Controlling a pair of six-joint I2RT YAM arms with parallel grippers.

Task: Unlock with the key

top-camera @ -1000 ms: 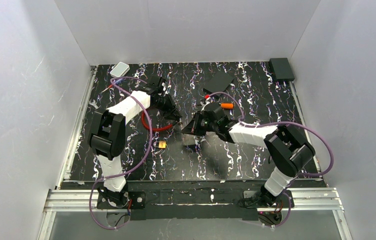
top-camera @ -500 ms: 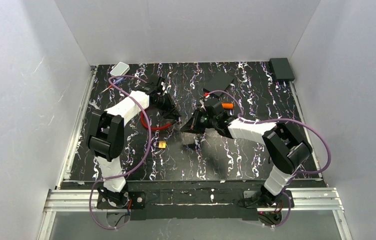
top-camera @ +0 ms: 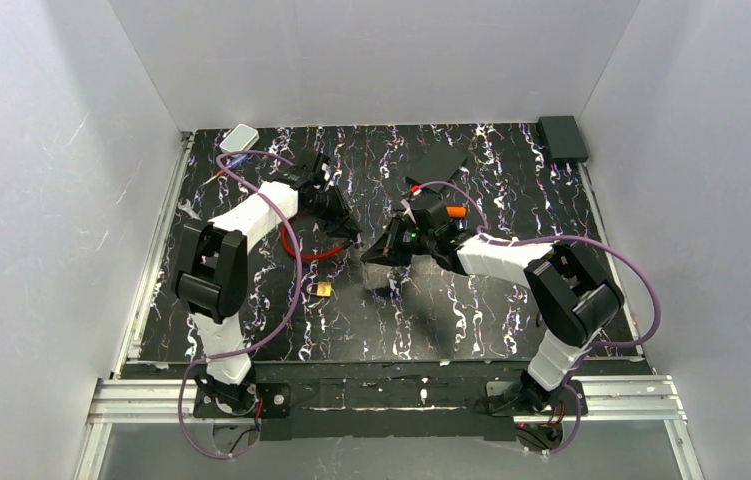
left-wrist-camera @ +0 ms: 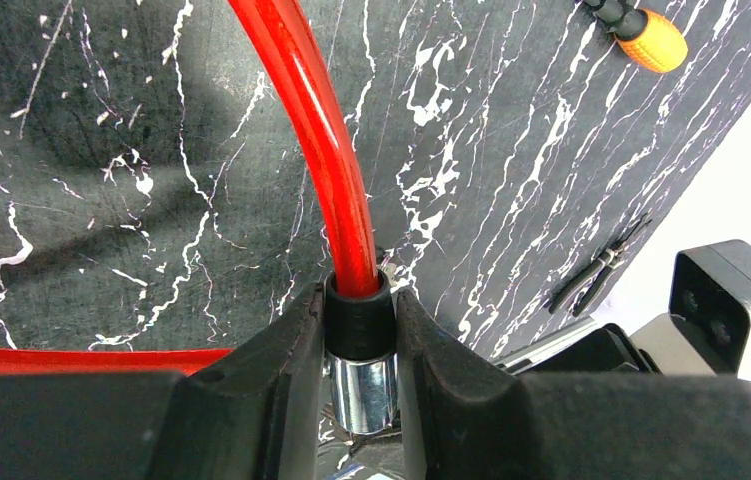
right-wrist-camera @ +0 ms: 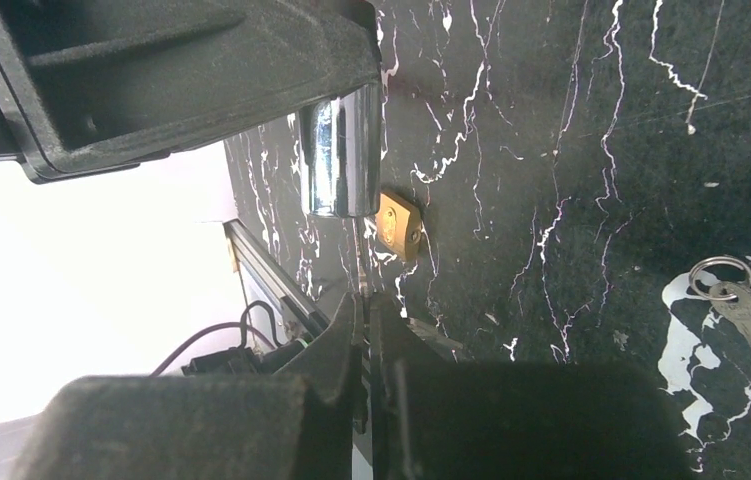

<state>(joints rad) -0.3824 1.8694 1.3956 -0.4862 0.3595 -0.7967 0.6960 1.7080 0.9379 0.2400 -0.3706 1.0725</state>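
My left gripper [left-wrist-camera: 361, 320] is shut on the black end [left-wrist-camera: 359, 312] of the red cable loop lock [left-wrist-camera: 321, 140]. The lock's chrome cylinder [left-wrist-camera: 363, 390] sits between the fingers. In the top view the left gripper [top-camera: 354, 233] and right gripper [top-camera: 369, 254] meet near the table's middle. The right gripper [right-wrist-camera: 364, 300] is shut, and a thin metal blade that looks like the key [right-wrist-camera: 360, 262] pokes from its tips toward the chrome cylinder [right-wrist-camera: 339, 160], its tip at the cylinder's end. Another silvery key on a ring [right-wrist-camera: 746, 310] lies on the table to the right.
A small brass padlock [right-wrist-camera: 397, 225] lies on the table just beyond the cylinder, also seen from above [top-camera: 323, 289]. An orange-handled tool [top-camera: 454, 212], a flat black plate [top-camera: 437, 161], a white box [top-camera: 240, 137] and a black box [top-camera: 562, 137] lie farther back.
The right gripper has hardly shifted, still close to the left gripper's held lock end. The left gripper stayed about where it was and keeps its grip.
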